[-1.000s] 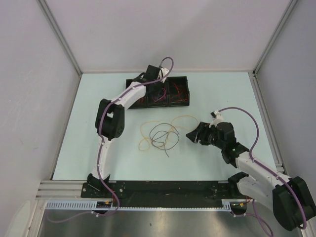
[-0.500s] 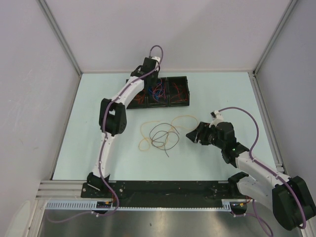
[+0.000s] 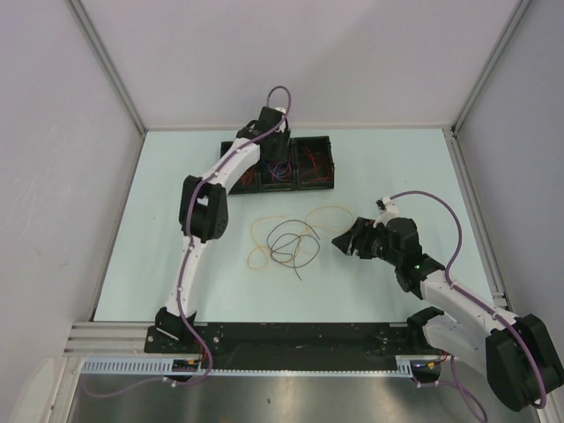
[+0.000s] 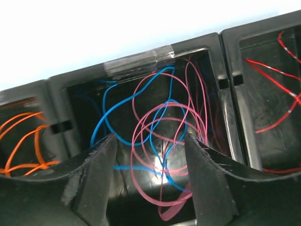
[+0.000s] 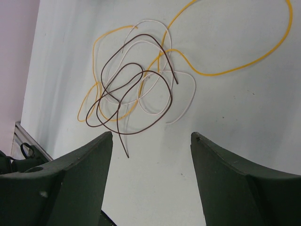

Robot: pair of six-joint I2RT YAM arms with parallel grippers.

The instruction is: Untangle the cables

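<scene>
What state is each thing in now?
left gripper: open over tray, middle compartment.
right gripper: open, empty, beside table tangle.
table tangle: yellow, white, dark cables intertwined.
pink and blue cables: piled in middle compartment.
orange cables: in left compartment.
red cables: in right compartment.

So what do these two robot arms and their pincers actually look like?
The left arm and right arm are white links joined by chunky black joints, with a purple hose running along each. The left gripper and right gripper each have two dark, wedge-shaped fingers.
</scene>
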